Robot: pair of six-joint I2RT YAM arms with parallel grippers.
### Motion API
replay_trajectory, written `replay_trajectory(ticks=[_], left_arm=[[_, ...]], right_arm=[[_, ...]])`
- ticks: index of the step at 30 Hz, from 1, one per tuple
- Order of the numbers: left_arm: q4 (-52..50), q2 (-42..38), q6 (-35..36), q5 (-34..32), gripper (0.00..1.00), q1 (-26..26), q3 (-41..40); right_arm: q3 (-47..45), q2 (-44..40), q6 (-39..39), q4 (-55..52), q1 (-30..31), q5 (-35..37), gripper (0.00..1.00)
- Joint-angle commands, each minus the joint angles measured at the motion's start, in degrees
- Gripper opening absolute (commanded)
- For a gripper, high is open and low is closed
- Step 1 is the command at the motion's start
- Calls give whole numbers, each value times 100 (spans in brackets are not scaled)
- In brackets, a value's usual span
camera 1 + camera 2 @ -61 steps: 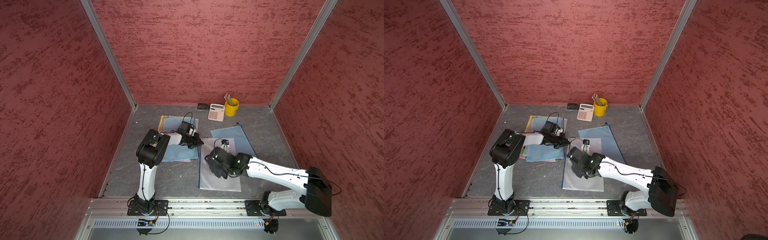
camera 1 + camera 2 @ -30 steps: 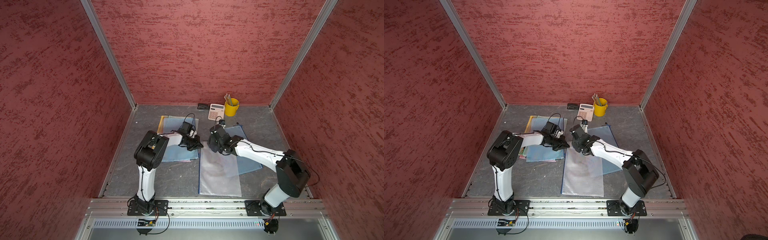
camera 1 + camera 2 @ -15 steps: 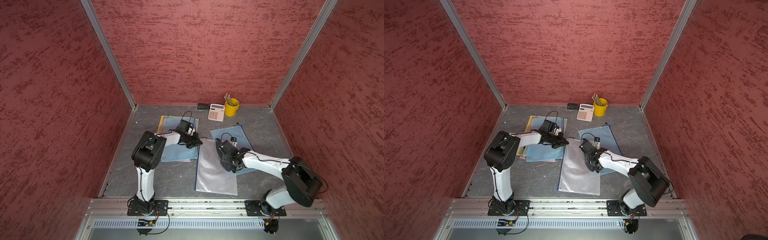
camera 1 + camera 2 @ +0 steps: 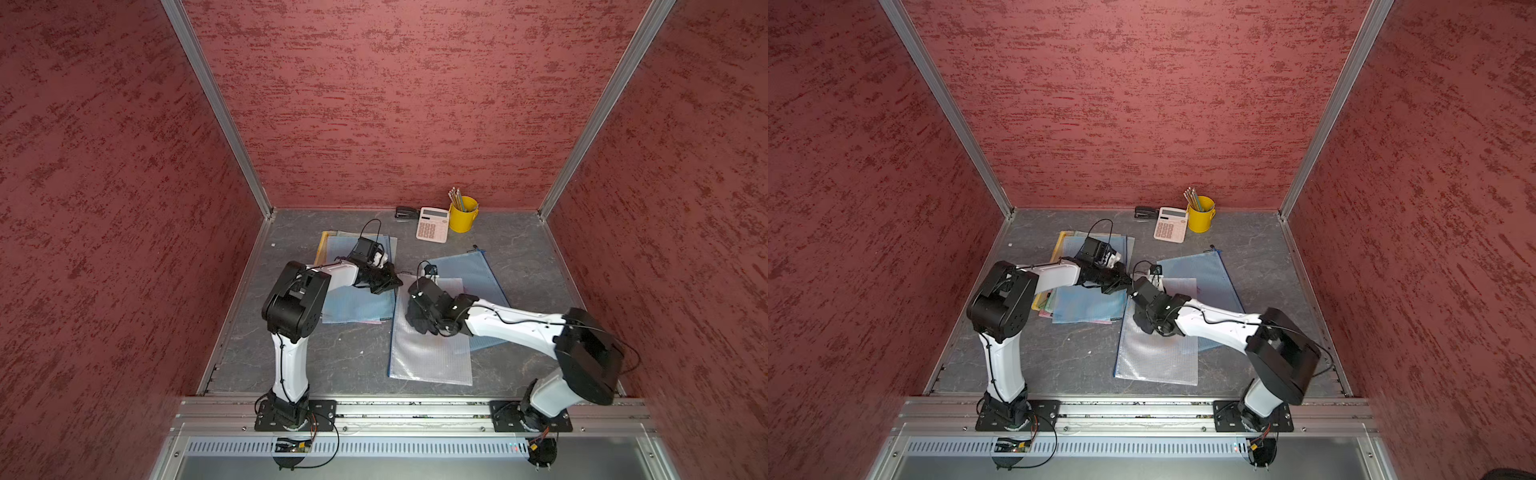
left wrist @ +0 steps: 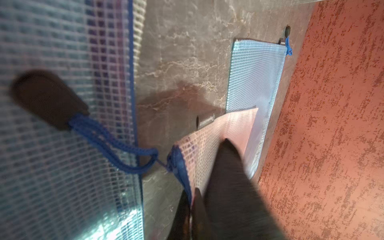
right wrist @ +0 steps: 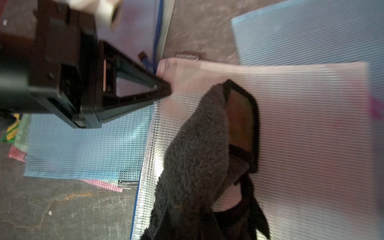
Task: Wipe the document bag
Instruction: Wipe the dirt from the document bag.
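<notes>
Comparing this moment with the two seconds before it, no change is noted at the left tool (image 4: 392,283). It is kept closed on the far left corner of the document bag (image 4: 432,353), and the bag's blue edge is seen nipped between its fingers (image 5: 224,178) in the left wrist view. The bag is laid flat on the bench (image 4: 332,361) between the two arms. Its near end has been drawn leftward within the last second, so it now lies askew.

The right tool (image 4: 420,321) is clamped on a dark cloth (image 6: 193,149), which is pressed onto the bag's far left part. Within that second the cloth has been carried from the bag's far end to its right side, then leftward to this spot. Wiping strokes are therefore judged to be under way. How much of the face remains to be wiped cannot be told.

At the left, a stack of mesh bags (image 4: 357,305) is found beneath the left arm, just beside the bag being wiped. At the right, a blue bag (image 4: 473,270) is partly covered by the document bag's edge. Along the back wall a stapler (image 4: 406,213), a calculator (image 4: 433,224) and a yellow pencil cup (image 4: 463,215) are set, well apart from the work.

The two tools are near each other, so contact is judged possible if a stroke is run toward the pinned corner. Further skewing of the bag may be expected.
</notes>
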Motion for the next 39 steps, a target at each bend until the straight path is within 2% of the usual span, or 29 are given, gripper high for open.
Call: replay_trajectory(ticks=[1, 3, 6, 11, 14, 17, 20, 22, 26, 30, 32, 35, 39], left_arm=[[-52, 147, 157, 18, 0, -27, 127], [-86, 158, 217, 16, 0, -5, 140], [-166, 185, 325, 48, 0, 33, 162], [-190, 176, 361, 57, 0, 151, 167], [-176, 176, 353, 34, 0, 266, 166], [-218, 243, 383, 89, 0, 347, 245], [-230, 294, 392, 140, 0, 315, 307], [-221, 299, 385, 152, 0, 270, 290], [-185, 317, 341, 146, 0, 168, 208], [-97, 305, 253, 111, 0, 82, 116], [-54, 284, 210, 84, 0, 53, 85], [13, 251, 111, 52, 0, 44, 45], [60, 211, 28, 21, 0, 66, 12]], right_arm=[[-332, 497, 183, 692, -52, -347, 0], [-622, 561, 491, 609, -96, -283, 0], [-1288, 215, 1002, 529, -169, -131, 0], [-2132, -525, 1994, -451, -125, -211, 0], [-2456, -1351, 2778, -1328, 478, -263, 0], [-2298, -2052, 3272, -2531, 996, -158, 0], [-1443, -2341, 3039, -3608, 948, 611, 0], [-774, -2201, 2396, -3624, 571, 1106, 0], [577, -1107, 777, -2346, -229, 1333, 0], [1425, 261, -198, -1120, -479, 1361, 0], [1521, 891, -345, -724, -570, 1431, 0], [1309, 1378, -365, -342, -625, 1339, 0], [583, 1325, 82, -239, -660, 1300, 0]])
